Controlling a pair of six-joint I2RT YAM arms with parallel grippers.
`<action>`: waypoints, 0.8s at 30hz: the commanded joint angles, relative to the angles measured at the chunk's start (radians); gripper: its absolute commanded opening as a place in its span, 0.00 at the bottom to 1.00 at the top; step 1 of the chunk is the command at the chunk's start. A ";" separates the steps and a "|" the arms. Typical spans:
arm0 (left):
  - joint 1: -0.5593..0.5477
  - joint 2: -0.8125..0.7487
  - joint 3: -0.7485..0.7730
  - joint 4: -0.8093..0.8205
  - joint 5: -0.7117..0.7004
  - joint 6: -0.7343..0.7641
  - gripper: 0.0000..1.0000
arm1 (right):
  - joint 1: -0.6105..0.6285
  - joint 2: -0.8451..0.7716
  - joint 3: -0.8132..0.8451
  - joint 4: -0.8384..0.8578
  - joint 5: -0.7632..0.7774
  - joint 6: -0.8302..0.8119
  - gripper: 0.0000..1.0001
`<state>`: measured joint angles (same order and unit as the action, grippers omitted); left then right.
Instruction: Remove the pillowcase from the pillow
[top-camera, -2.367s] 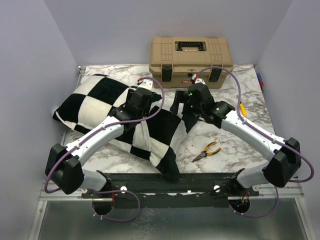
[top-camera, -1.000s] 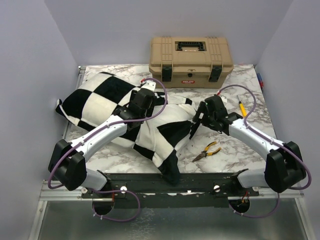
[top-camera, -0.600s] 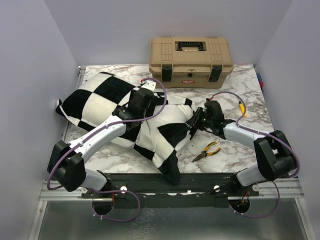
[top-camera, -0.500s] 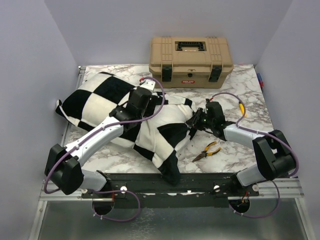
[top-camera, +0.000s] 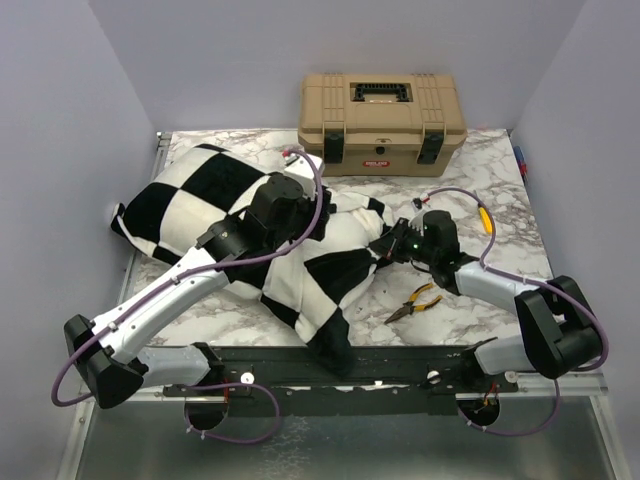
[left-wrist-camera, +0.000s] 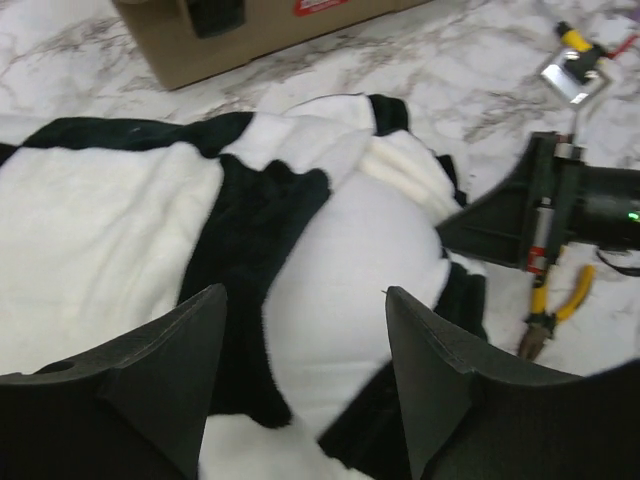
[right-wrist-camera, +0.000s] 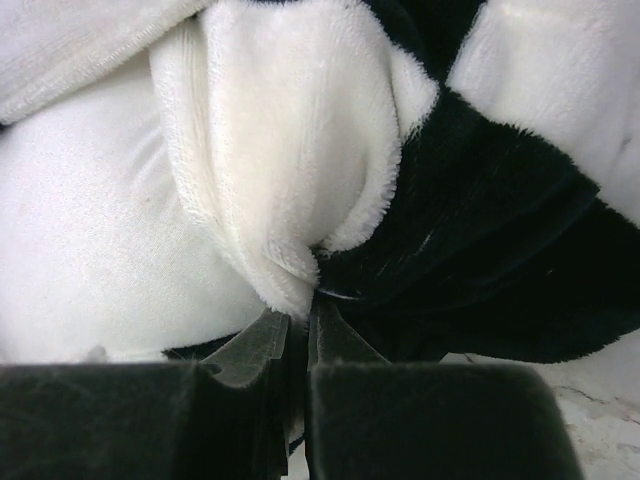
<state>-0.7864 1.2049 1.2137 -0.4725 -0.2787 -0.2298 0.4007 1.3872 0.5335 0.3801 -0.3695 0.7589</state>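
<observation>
The black and white checkered pillowcase (top-camera: 215, 205) lies across the left and middle of the table, one corner hanging over the near edge. At its right end the cover gapes, and the smooth white pillow (left-wrist-camera: 345, 265) bulges out of it. My right gripper (top-camera: 385, 247) lies low on the table at that end. It is shut on a bunched fold of the pillowcase's fluffy edge (right-wrist-camera: 300, 280), and the pillow (right-wrist-camera: 80, 250) shows just left of the pinch. My left gripper (left-wrist-camera: 305, 300) hovers over the pillow end, its fingers (left-wrist-camera: 190, 340) wide apart with nothing between them.
A tan toolbox (top-camera: 383, 122) stands at the back centre. Yellow-handled pliers (top-camera: 415, 302) lie just in front of the right arm. A yellow screwdriver (top-camera: 484, 217) lies behind that arm. Walls close in on both sides.
My right gripper dropped to the table and closed on the pillowcase's edge. The left arm stretched further over the pillow with its gripper open.
</observation>
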 joint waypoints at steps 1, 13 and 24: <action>-0.126 0.015 0.111 -0.078 -0.022 -0.060 0.66 | 0.009 -0.023 -0.019 0.023 -0.077 -0.005 0.05; -0.325 0.408 0.332 -0.136 -0.170 -0.043 0.67 | 0.008 -0.052 -0.069 0.019 -0.036 0.014 0.04; -0.294 0.619 0.356 -0.126 -0.427 -0.030 0.77 | 0.008 -0.099 -0.100 0.000 -0.006 -0.004 0.04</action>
<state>-1.1030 1.7695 1.5436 -0.5854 -0.5526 -0.2634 0.4011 1.2987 0.4644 0.4099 -0.3748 0.7670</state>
